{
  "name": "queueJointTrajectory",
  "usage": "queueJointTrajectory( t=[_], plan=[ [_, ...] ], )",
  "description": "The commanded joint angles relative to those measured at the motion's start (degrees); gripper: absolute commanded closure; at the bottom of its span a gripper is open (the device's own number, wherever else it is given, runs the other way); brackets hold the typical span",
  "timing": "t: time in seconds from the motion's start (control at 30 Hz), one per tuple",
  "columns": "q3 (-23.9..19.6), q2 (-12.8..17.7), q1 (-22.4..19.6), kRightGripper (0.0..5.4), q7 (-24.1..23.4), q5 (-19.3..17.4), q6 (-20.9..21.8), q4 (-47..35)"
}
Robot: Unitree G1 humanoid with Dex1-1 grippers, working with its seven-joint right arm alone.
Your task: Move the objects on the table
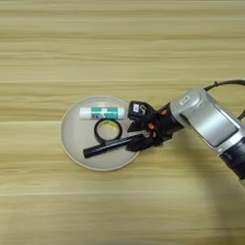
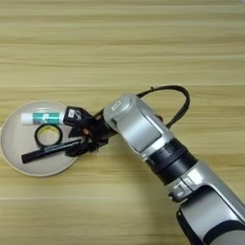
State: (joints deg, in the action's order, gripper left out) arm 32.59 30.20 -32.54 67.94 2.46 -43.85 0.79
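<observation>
Mostly tan plank table; round beige plate near centre.

the whole field is filled by a broad light tan wooden table top, seen from straight above, with no wall, floor or window in sight. its plank grain runs from left to right in long streaks of paler and darker tan, and thin darker seams between planks cross the picture at several heights. the light is soft and even; it gives the wood a mild sheen without hard glare, and only faint, short shadows fall on the surface. the boards look smooth and clean, of one colour throughout.
</observation>
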Motion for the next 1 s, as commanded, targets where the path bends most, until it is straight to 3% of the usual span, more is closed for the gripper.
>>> queueJointTrajectory(
  t=[0.03, 0.5, 1.0],
  plan=[
    [-0.88, 0.94, -4.36, 3.11, -0.95, 0.95, 2.58, -0.36],
    [-1.24, 0.52, -4.76, 4.60, -0.50, 1.26, 3.11, 0.03],
    [-4.47, -0.03, -5.96, 4.61, -0.27, -0.89, 2.15, -4.51]
  ],
)
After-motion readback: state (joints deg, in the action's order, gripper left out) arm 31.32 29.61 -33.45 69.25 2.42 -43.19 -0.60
